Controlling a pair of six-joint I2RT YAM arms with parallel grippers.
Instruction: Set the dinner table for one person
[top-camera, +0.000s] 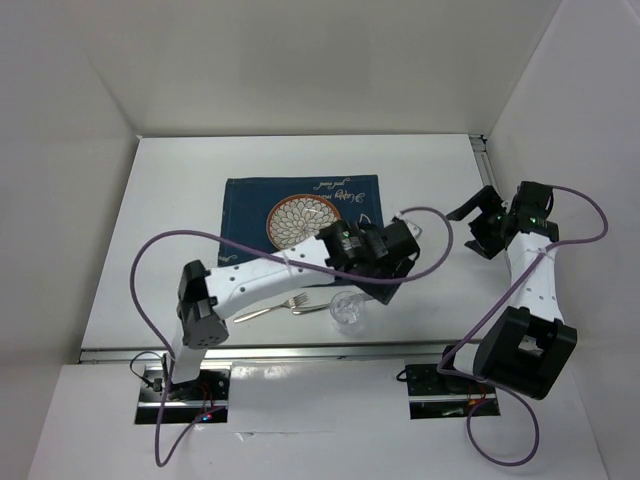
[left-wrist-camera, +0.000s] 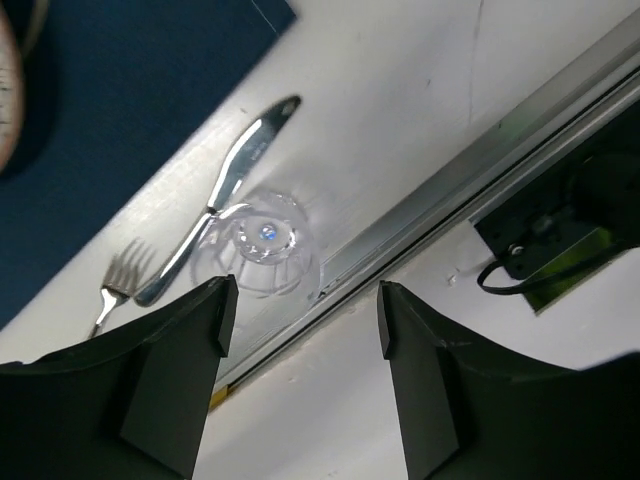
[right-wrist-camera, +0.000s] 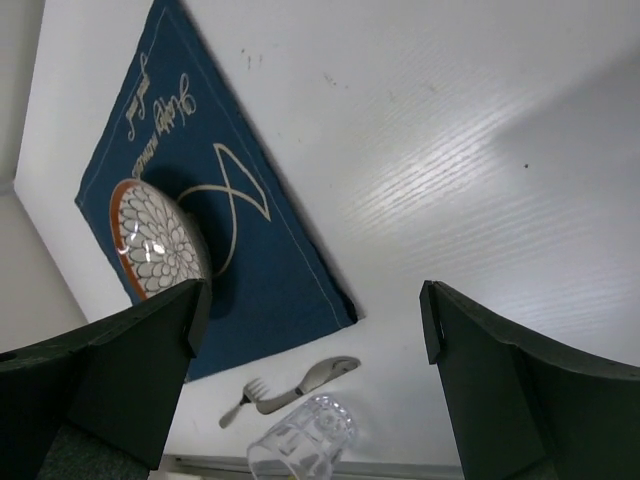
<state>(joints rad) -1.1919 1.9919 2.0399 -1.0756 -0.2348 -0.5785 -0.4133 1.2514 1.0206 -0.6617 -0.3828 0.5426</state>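
White matte dinner table (top-camera: 160, 250) fills the top view inside plain white walls (top-camera: 60, 150), carrying a navy placemat (top-camera: 250, 195). Left wrist view: left gripper (left-wrist-camera: 305, 292) fingers spread, a clear glass (left-wrist-camera: 265, 245) beyond them near the metal rail (left-wrist-camera: 480, 160). Right wrist view: right gripper (right-wrist-camera: 315, 295) fingers wide apart over the table.

dinner table (top-camera: 170, 230): matt white top, faint fine grain. edge rail (left-wrist-camera: 470, 180): bare brushed metal, dull sheen. placemat (right-wrist-camera: 280, 270): navy woven cloth, stitched hem, matt. plate (right-wrist-camera: 160, 245): glazed, glossy. knife (left-wrist-camera: 235, 175) and fork (left-wrist-camera: 113, 288): polished metal, mirror-bright. glass (left-wrist-camera: 262, 245): clear, ribbed, shiny. left gripper (left-wrist-camera: 305, 305) fingers (left-wrist-camera: 165, 380): matt black plastic, smooth.
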